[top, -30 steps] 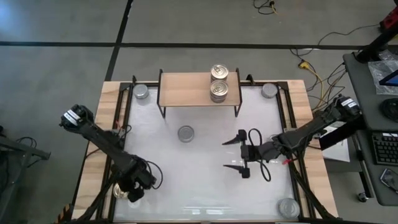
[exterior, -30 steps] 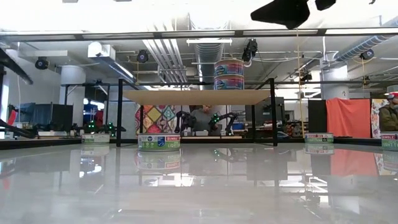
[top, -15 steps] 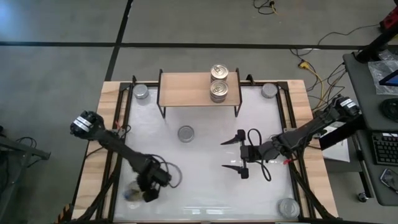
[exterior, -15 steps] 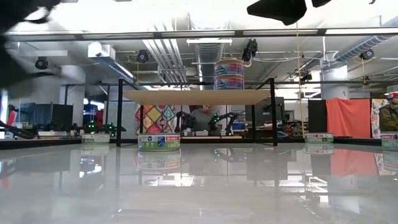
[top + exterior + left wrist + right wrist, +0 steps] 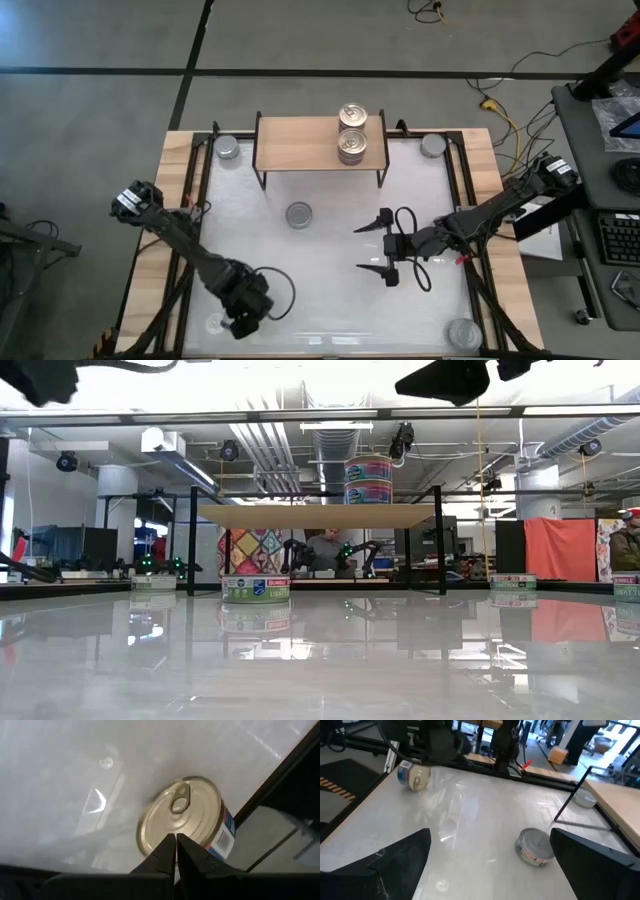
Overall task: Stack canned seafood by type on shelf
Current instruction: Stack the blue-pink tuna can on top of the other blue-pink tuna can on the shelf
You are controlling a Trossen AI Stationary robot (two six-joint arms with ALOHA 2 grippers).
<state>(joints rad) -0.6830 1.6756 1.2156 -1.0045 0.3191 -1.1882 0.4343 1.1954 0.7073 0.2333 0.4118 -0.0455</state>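
Our left claw (image 5: 243, 322), closed and empty, hovers by the gold-lidded tin (image 5: 182, 817) at lower left of the bench (image 5: 330, 300); we should open, grasp, carry it to the shelf (image 5: 300, 145). Right claw (image 5: 377, 246) waits open.

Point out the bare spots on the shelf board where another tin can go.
The small light-wood shelf is bare from its left end to the two stacks of round metal tins near its right end. Only a thin strip stays free right of those stacks.
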